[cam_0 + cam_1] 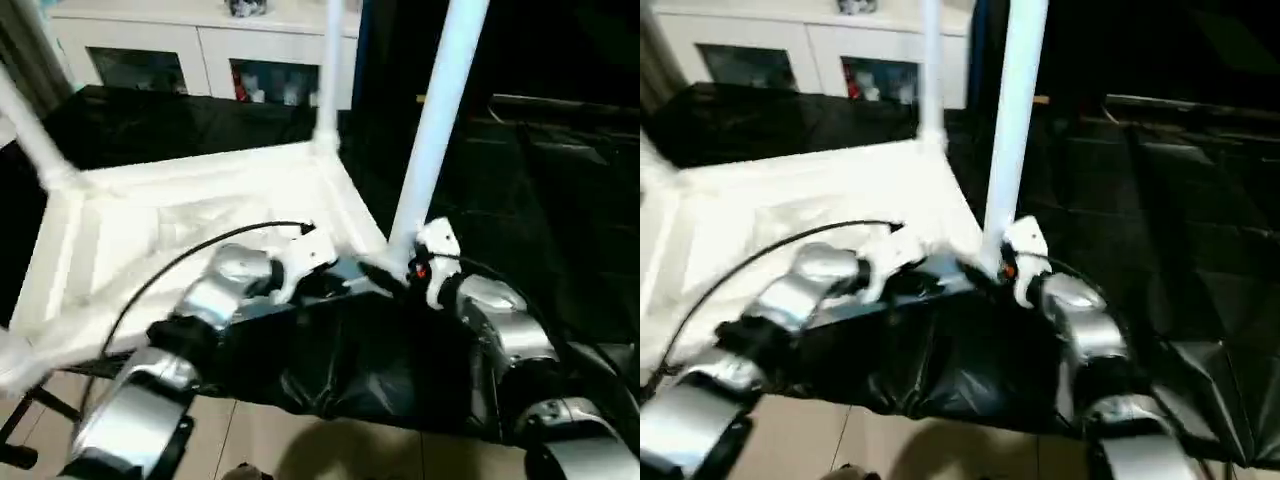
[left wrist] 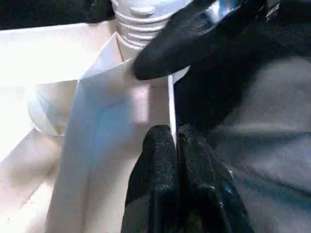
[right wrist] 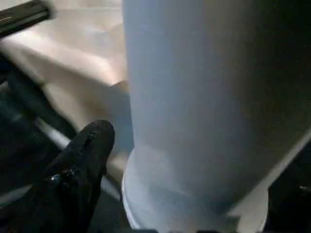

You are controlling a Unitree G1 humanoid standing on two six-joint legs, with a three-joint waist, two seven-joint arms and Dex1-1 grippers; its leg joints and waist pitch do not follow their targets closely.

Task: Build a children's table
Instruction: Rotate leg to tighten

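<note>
The children's table [image 1: 200, 215] lies upside down on the black sheet, ribbed underside up. Three of its white legs stand in corner sockets: one at the near right [image 1: 435, 120], one at the far right [image 1: 330, 70] and one at the left [image 1: 30, 130]. My left gripper [image 2: 176, 141] is shut on the thin rim of the top, close to the near right corner. My right gripper [image 1: 405, 265] sits at the base of the near right leg [image 3: 204, 97], open, with one finger [image 3: 82, 160] standing a little off the tube. Its other finger [image 2: 165, 48] lies against the leg's ribbed foot [image 2: 141, 24].
The big table under the black sheet [image 1: 350, 370] ends just in front of my forearms, with tiled floor [image 1: 300, 450] below. A white cabinet with glass doors [image 1: 200, 50] stands behind. A black cable [image 1: 180, 260] arcs over my left forearm.
</note>
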